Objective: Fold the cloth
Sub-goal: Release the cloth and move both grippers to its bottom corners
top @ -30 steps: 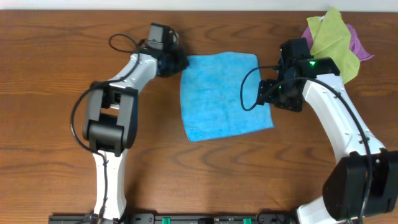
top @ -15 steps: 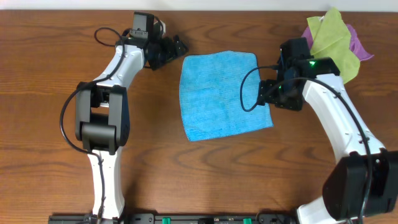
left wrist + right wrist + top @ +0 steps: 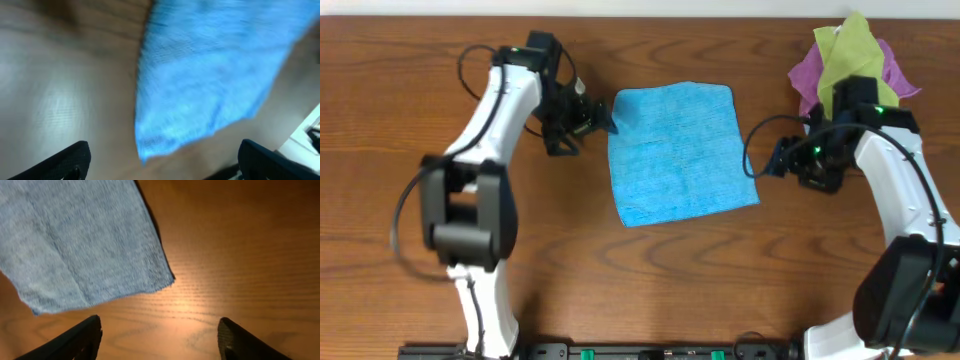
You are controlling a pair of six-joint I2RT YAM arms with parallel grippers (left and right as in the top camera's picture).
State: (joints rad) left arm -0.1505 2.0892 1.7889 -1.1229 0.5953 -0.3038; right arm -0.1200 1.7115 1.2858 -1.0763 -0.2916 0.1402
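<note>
While cloth [image 3: 680, 150] lies flat, left tool [image 3: 600, 116] and right tool [image 3: 773, 166] flank it.

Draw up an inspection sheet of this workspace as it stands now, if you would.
Surface: brown wood-grain table.
Job's things: blue cloth lies flat and unfolded, mid-table.
Clutter: lime-green cloth bunched over purple cloth, far right corner.
Grippers: left gripper open at the blue cloth's far left corner; right gripper open beside its right edge; neither holds anything.
Cables: left cable and right cable, both black, loop off the arms.
Surroundings: pale strip beyond the far edge.
</note>
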